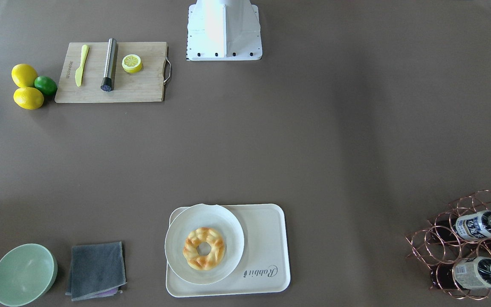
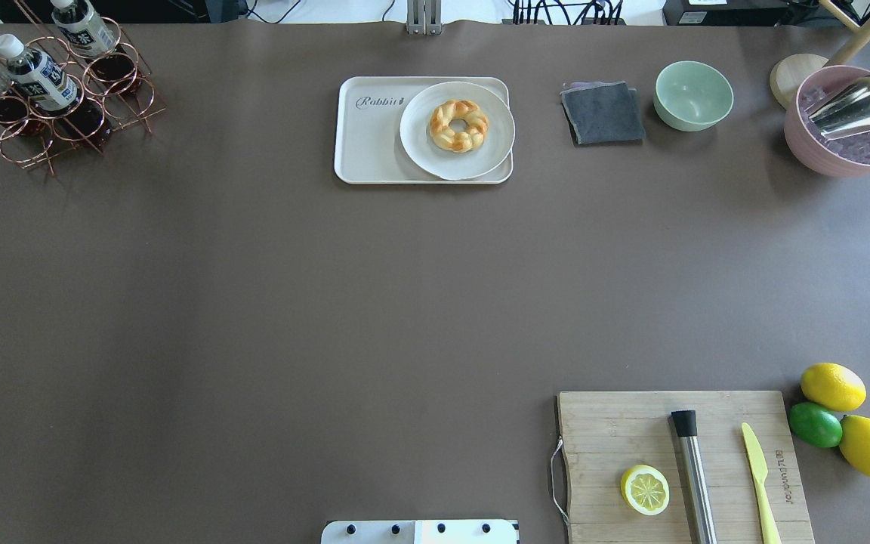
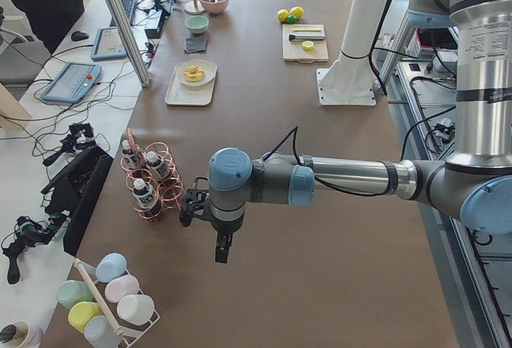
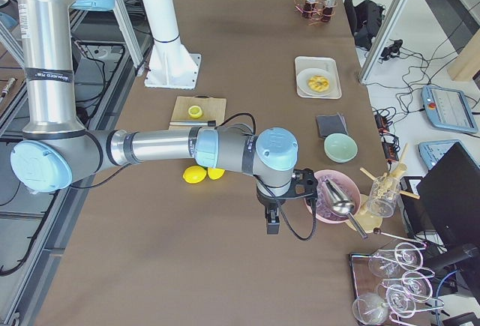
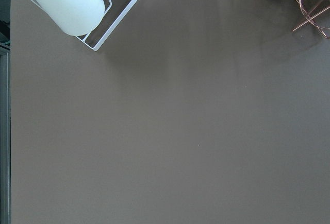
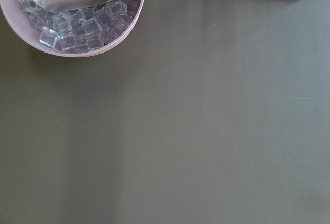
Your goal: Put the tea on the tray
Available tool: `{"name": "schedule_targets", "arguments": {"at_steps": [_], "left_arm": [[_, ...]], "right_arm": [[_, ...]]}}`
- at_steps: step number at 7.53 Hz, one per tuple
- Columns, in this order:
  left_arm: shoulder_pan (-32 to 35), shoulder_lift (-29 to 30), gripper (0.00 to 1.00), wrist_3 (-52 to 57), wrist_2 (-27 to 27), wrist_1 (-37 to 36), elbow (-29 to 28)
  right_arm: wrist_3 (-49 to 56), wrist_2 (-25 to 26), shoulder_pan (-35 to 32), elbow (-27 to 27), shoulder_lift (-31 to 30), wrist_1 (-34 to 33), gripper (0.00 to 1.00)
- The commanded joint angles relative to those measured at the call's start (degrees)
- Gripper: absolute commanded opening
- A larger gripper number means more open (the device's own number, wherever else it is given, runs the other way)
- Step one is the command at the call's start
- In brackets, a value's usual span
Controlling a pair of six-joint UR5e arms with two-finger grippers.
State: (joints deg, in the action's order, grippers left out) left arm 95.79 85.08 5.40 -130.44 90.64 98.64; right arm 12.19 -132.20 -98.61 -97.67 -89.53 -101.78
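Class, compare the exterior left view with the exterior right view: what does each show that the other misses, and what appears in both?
Only exterior left: the left claw hanging above the table, and a rack of pastel cups. Only exterior right: the right claw and the wine glasses. Both: the tray, the tea bottles in the copper rack, and the cutting board.

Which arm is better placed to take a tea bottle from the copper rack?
Left. The left tool hangs close beside the copper rack holding the tea. The right tool is at the table's opposite end, by the pink ice bowl.
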Motion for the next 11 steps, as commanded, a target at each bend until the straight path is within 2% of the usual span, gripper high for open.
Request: {"name": "schedule_targets", "arguments": {"at_steps": [1,11], "left_arm": [[-0.1,-0.5,0.98,1.4,0.0,0.5,0.2],[-0.2,-0.6,0.98,2.4,0.1,1.2,0.2]], "right_arm": [[-0.1,0.0,0.0,-0.1,0.1,0.0,1.00],[-0.1,0.2,0.1,1.1,-0.8,0.0,1.00]]}}
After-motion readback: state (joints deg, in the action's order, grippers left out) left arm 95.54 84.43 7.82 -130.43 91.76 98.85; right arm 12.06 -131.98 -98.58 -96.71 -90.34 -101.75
